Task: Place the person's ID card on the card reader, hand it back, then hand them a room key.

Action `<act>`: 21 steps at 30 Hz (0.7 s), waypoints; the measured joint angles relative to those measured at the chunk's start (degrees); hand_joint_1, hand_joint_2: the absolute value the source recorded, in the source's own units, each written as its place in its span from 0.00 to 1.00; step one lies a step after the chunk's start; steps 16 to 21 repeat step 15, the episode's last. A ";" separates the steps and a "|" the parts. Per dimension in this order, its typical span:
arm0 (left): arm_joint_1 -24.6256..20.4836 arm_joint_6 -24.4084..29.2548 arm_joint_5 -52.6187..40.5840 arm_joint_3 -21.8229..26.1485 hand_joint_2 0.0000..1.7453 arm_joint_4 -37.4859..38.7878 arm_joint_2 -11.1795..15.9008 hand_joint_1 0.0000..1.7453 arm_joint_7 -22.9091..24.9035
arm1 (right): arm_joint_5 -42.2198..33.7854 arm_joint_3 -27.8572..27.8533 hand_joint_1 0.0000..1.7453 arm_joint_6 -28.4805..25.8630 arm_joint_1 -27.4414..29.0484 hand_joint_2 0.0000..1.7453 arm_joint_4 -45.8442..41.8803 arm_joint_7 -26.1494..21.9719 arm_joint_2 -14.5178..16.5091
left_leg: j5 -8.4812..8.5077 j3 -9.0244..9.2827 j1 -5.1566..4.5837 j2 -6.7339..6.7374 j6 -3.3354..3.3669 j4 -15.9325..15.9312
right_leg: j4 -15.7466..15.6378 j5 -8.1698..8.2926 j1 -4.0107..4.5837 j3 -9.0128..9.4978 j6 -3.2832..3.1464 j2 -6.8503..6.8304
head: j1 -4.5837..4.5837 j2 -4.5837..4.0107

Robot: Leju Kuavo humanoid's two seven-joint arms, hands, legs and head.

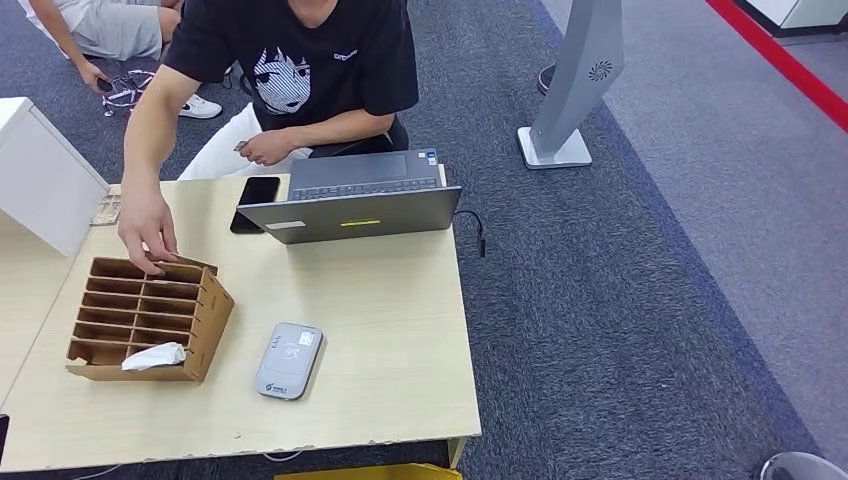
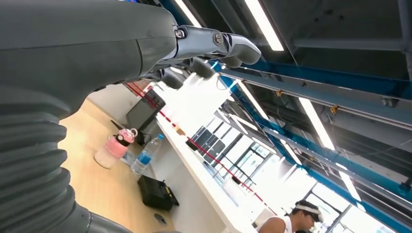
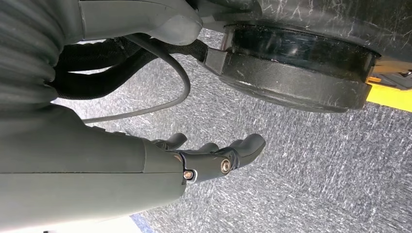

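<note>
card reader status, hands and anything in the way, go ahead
Left hand and right hand both empty. Card reader bare on the table. Person's hand at the slotted box.

an open grey laptop and a black phone lie on the pale wooden table; a pink bottle stands apart.

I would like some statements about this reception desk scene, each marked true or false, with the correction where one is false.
1. The grey rounded card reader lies on the light wooden table. True.
2. A card rests on the card reader. False: nothing lies on it.
3. The person's hand touches the far edge of the brown cardboard slotted organizer. True.
4. The grey laptop is folded flat. False: it stands open.
5. The right hand holds a card. False: it is empty, fingers apart, above the carpet.
6. A black phone lies beside the laptop. True.
</note>
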 joint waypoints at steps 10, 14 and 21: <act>6.49 -7.02 4.48 11.77 1.00 -4.18 -6.41 0.00 -3.59 | 0.47 -2.47 0.00 0.00 1.22 1.00 0.39 0.05 1.05 | -0.03 0.01 0.00 -0.18 0.04 0.00 | 0.00 -0.11 -0.01 0.08 0.10 -0.12 | 0.00 0.01; 7.61 -12.40 4.92 19.10 1.00 -5.63 -11.84 0.00 -5.77 | 0.42 -3.30 0.00 0.00 1.60 1.00 0.62 0.04 1.45 | -0.04 0.04 -0.01 -0.17 0.06 0.00 | -0.01 -0.11 -0.02 0.10 0.11 -0.15 | 0.00 0.00; 7.73 -12.92 4.82 20.20 1.00 -5.79 -12.53 0.00 -5.98 | 0.40 -3.34 0.00 0.00 1.62 1.00 0.65 0.04 1.47 | -0.04 0.04 -0.01 -0.17 0.06 0.00 | -0.01 -0.11 -0.02 0.10 0.11 -0.15 | 0.00 0.00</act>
